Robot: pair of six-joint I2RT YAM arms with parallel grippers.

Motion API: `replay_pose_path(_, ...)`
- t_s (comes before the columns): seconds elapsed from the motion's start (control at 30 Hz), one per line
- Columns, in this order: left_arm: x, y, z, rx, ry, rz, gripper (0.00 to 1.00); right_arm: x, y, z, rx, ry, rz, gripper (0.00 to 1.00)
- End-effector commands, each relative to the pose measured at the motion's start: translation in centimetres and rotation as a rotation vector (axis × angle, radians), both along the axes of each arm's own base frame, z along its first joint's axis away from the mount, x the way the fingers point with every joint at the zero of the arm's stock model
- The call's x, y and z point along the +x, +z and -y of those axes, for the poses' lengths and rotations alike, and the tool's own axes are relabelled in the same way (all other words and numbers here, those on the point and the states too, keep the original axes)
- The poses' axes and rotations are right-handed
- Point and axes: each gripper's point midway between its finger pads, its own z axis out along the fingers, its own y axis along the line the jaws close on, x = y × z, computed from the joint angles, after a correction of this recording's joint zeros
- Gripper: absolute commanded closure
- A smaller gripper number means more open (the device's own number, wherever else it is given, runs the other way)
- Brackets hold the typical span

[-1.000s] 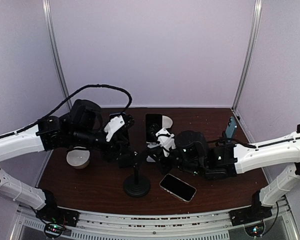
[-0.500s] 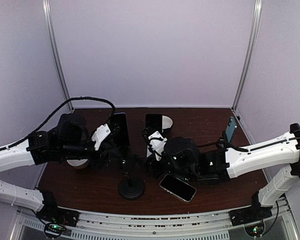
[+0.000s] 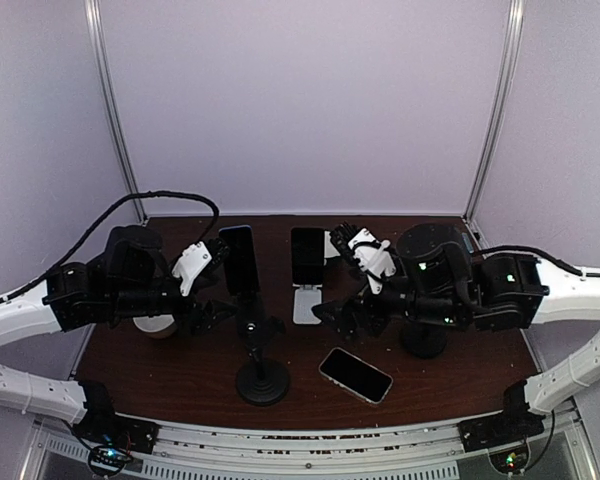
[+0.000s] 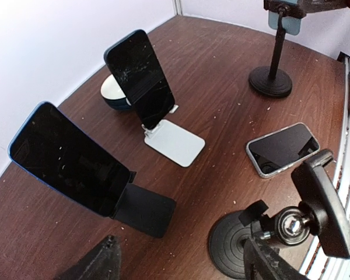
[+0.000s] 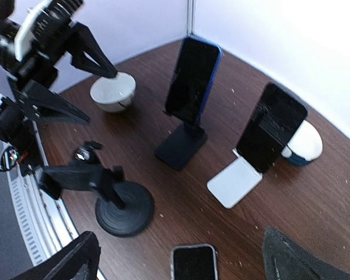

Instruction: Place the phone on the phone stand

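Phone (image 3: 355,375) lies flat, screen up, on table (image 3: 460,390), near-centre, just right of clamp stand (image 3: 261,378) base, w/ a gap btwn them. Nothing holds it. Clamp stand = round black base, short pole, clamp head (image 4: 324,201) w/ nothing in it.

L gripper (image 4: 184,251) released: fingers (image 4: 99,265) spread, nothing btwn them. It hovers above table, left of clamp stand, pointing right. R gripper (image 5: 179,236) also wide open & empty, fingers (image 5: 67,262) at either bottom corner of its wrist view. In top view it hangs right of centre, above table, right of white stand (image 3: 305,303) & far of phone, pointing left.

Far of clamp stand: blue-case phone (image 3: 242,260) leans on black wedge stand (image 4: 144,210), screen dark. Right of that, 2nd phone (image 3: 307,255) w/ scuffed screen leans on white stand. Small bowl (image 3: 332,243), white top & dark bottom, sits just behind 2nd phone. White bowl (image 5: 114,92) at left, partly hidden under L arm in top view.

Far right: pole stand (image 4: 272,73) w/ round black base, holding 3rd phone (image 4: 286,20) up top. In top view R arm covers most of it, only base shows.
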Motion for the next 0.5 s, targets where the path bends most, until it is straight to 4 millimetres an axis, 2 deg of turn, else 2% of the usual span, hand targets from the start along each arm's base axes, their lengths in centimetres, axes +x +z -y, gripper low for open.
replay_pose_path(0.0,0.7,0.6,-0.2,-0.012,0.035,0.017,0.22,0.5,-8.8,5.2,-0.331,-0.029,-0.250,0.00)
replay_pose_path(0.07,0.7,0.3,-0.6,-0.014,0.052,0.014,0.21,1.3,-11.8,6.9,-0.431,-0.076,-0.343,0.00)
replay_pose_path(0.13,0.6,0.2,-0.9,-0.020,0.061,0.018,0.19,2.0,-14.1,7.7,-0.507,-0.092,-0.409,0.00)
replay_pose_path(0.3,0.4,-0.5,-0.9,-0.010,0.048,0.011,0.17,2.7,-18.5,7.4,-0.729,-0.053,-0.473,0.00)
replay_pose_path(0.47,0.5,-1.8,-0.2,0.035,0.019,-0.005,0.17,2.0,-22.2,7.1,-0.878,0.029,-0.557,0.00)
